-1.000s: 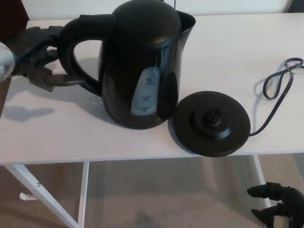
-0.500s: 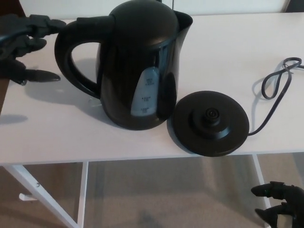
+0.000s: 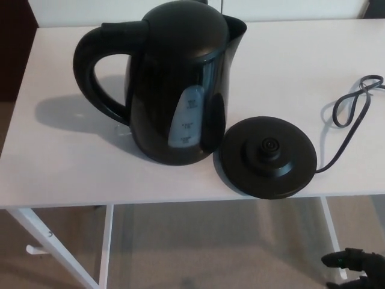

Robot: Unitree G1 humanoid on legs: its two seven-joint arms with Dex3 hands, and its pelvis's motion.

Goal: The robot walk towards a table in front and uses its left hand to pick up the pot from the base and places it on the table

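The black kettle pot (image 3: 174,84) stands upright on the white table (image 3: 289,60), its handle pointing to the picture's left and its water window facing me. It sits just left of the round black base (image 3: 267,156), almost touching it and not on it. My left hand does not show. Low at the bottom right corner, below the table's front edge, is my right hand (image 3: 360,268). It is only partly in frame, its fingers apart and holding nothing.
The base's black cord (image 3: 352,111) loops across the table's right side. White table legs (image 3: 60,256) slant down at the lower left over beige carpet. The table's front edge runs just below the base.
My left hand, beside the pot's handle a second ago, has drawn back to the left and left the picture. The pot stays standing on the table. My right hand has sunk slightly lower.
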